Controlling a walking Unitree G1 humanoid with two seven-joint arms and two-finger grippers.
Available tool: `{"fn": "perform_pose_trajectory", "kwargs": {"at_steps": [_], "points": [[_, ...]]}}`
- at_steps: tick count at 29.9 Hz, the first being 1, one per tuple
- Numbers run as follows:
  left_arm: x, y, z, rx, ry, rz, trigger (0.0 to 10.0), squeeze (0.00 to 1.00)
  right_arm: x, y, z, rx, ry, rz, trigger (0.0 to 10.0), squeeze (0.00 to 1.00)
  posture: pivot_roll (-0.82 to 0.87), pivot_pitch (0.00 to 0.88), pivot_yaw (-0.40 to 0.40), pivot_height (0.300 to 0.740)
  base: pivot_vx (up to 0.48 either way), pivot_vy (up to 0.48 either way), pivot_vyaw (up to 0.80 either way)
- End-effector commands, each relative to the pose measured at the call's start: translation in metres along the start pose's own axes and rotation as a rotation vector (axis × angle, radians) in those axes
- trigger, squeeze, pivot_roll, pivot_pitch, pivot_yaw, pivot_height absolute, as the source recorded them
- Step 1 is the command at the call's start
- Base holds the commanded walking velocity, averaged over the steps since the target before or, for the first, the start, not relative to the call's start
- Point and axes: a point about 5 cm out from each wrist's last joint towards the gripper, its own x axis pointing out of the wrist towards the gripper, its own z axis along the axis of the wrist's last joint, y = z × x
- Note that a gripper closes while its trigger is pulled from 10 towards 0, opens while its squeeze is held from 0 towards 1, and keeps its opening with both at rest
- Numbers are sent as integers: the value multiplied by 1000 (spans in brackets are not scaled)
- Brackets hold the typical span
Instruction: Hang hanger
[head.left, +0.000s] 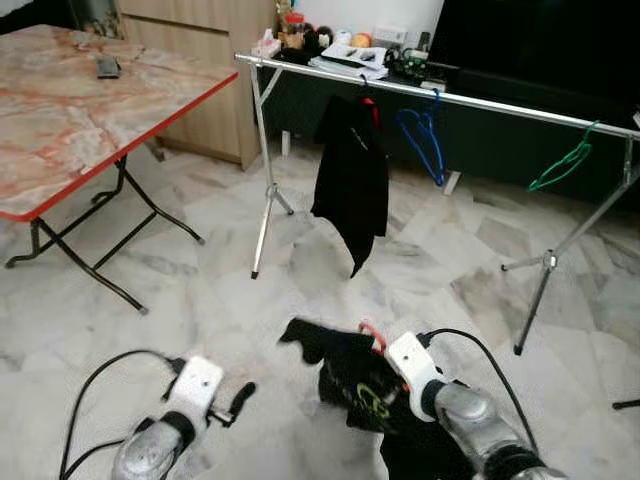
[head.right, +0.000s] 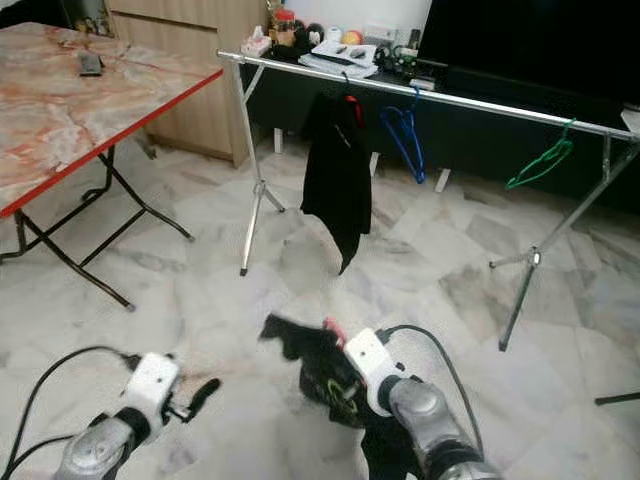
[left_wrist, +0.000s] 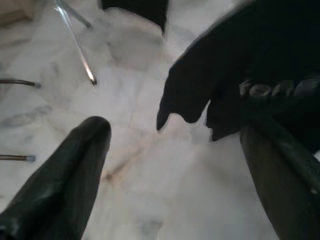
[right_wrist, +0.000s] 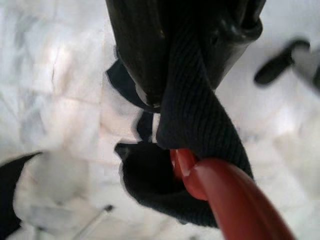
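A red hanger (head.left: 372, 336) with a black garment (head.left: 345, 385) on it is held low over the marble floor, in front of me. My right gripper (head.left: 385, 352) is shut on it; in the right wrist view the black fingers (right_wrist: 135, 45) pinch the knit cloth (right_wrist: 195, 115) just above the red hanger hook (right_wrist: 235, 200). Low on the left my left gripper (head.left: 240, 398) is open and holds nothing, its fingers (left_wrist: 85, 150) spread over the floor. Ahead stands a metal clothes rack (head.left: 480, 100) carrying another black garment (head.left: 350, 180) on a red hanger, a blue hanger (head.left: 425, 140) and a green hanger (head.left: 562, 165).
A folding table (head.left: 60, 110) with a marble-pattern top and red edge stands on the left, its black legs (head.left: 100, 270) reaching into the floor. The rack's splayed legs (head.left: 262, 235) stand ahead. Behind the rack is a dark cabinet with clutter (head.left: 350, 50) on top.
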Motion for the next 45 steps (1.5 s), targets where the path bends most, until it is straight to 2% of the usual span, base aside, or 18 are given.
{"fn": "perform_pose_trajectory", "kwargs": {"at_steps": [1,4,6,9,10,13,22,27,31,32,33,34,35,41,45], "points": [[-2,-9,-15,53,62,-79,10000,0,-7,-11,10,-69,-18,39,10000,0,72,44,-107,740,0,0,0],[-4,-5,-21,91,115,-119,10000,0,-12,-16,17,-112,-36,112,10000,0,72,41,-110,740,0,0,0],[-4,-2,-22,90,144,-132,10000,0,-17,-18,25,-174,-54,201,10000,0,77,32,-118,740,0,0,0],[-1,-3,-26,91,159,-146,10000,0,-21,-22,36,-216,-84,247,10000,0,79,30,-121,740,0,0,0],[2,-4,-28,65,157,-132,10000,0,-23,-24,44,-237,-112,281,10000,0,76,25,-124,740,0,0,0],[5,-4,-26,21,145,-102,10000,0,-26,-25,54,-276,-143,317,10000,0,73,24,-128,740,0,0,0],[14,2,-19,11,131,-21,10000,0,-37,-27,76,-371,-219,415,10000,0,58,52,-138,740,0,0,0],[17,9,-13,-17,105,41,10000,0,-42,-26,80,-400,-230,442,10000,0,52,66,-139,740,0,0,0],[19,7,-11,-20,97,30,10000,0,-44,-27,81,-399,-242,445,10000,0,48,72,-141,740,0,0,0],[20,6,-10,-16,97,22,9765,0,-45,-28,82,-398,-243,439,10000,0,49,73,-142,740,0,0,0],[20,6,-9,-20,93,22,2078,0,-45,-29,83,-398,-244,436,10000,0,48,76,-142,740,0,0,0],[21,6,-9,-23,90,23,2078,0,-45,-29,83,-398,-244,434,10000,0,48,76,-142,740,0,0,0],[21,5,-8,-31,82,20,0,0,-46,-29,83,-399,-243,430,10000,0,49,77,-143,740,0,0,0],[24,-2,-7,-14,88,-25,0,0,-45,-31,82,-381,-239,401,10000,0,52,80,-144,740,0,0,0],[24,-2,-6,-23,80,-21,0,0,-45,-30,83,-375,-247,399,10000,0,50,79,-143,740,0,0,0]]}}
